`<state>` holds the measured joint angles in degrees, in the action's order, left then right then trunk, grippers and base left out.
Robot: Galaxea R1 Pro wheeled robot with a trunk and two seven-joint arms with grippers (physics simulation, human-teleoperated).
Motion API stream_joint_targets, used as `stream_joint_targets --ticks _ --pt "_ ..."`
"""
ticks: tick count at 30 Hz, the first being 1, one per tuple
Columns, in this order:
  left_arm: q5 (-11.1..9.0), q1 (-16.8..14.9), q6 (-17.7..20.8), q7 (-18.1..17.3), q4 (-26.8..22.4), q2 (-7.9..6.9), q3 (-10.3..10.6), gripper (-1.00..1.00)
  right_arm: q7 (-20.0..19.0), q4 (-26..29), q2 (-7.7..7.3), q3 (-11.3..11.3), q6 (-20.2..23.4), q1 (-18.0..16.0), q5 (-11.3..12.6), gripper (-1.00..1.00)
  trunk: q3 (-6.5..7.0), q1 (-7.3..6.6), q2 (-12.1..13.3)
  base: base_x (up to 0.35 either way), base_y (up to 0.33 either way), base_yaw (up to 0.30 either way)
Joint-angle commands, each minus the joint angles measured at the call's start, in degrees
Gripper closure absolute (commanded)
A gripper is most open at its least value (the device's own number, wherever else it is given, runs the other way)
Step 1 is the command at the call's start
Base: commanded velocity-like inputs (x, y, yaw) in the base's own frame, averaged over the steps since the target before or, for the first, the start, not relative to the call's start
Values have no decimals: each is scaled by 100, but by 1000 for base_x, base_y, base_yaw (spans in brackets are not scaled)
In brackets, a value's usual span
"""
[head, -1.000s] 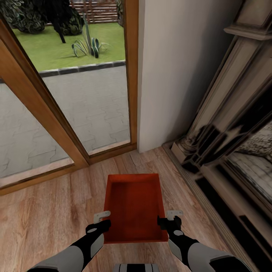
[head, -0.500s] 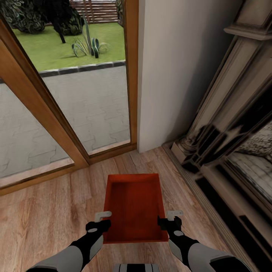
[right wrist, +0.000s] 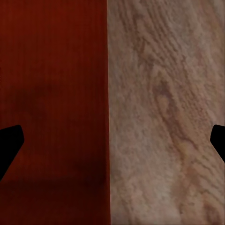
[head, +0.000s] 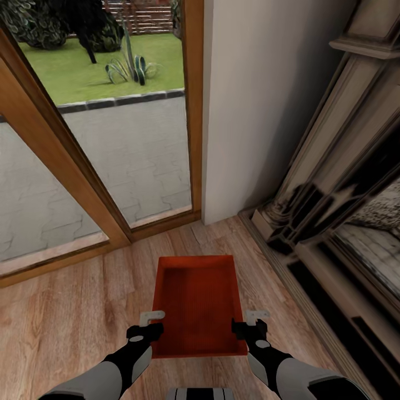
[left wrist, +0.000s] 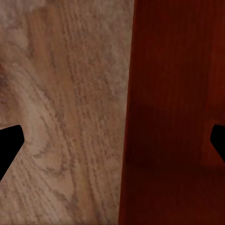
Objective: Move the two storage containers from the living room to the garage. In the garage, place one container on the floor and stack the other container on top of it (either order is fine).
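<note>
The orange-red rectangular box bin with thin plain walls (head: 198,303) sits on the light wood plank floor (head: 66,311) of the living room, between the two grippers, with the wood-framed glass doors (head: 111,139) beyond it and the pale carved-stone fireplace (head: 339,222) off to the right. The left gripper (head: 148,323) hangs at the bin's left wall and the right gripper (head: 251,322) at its right wall, both near the end closest to the robot. In each wrist view the fingers are spread wide apart, one dark tip (left wrist: 8,145) over the bare planks and the other (left wrist: 219,140) over the red interior, so each pair straddles a wall edge without pinching it; the right wrist view shows the same, with one tip (right wrist: 9,143) above the red bottom and the other (right wrist: 218,140) above the wood. The step in hand appears to be taking hold of the bin by its two long walls. To do it well, each gripper should go down until the wall lies deep between its fingers, then both should close at the same moment so the bin is not pushed sideways. The walls are thin and the holds sit toward one end, so the far end may sag on lifting; raising both arms together and level should guard against a slip.
</note>
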<state>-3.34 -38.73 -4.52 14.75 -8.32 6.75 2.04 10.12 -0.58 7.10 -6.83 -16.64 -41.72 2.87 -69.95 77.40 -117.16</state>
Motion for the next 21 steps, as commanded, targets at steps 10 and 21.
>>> stream_joint_targets --ticks 10,21 --pt "100 -3 -16 -5 6 7 84 -100 21 -28 19 -46 -15 -3 30 -100 -3 -1 -1 0 0 0" --pt "182 -3 -31 9 -3 1 178 -100 20 -24 20 -46 -16 -3 30 -100 -3 -1 -1 0 0 0"
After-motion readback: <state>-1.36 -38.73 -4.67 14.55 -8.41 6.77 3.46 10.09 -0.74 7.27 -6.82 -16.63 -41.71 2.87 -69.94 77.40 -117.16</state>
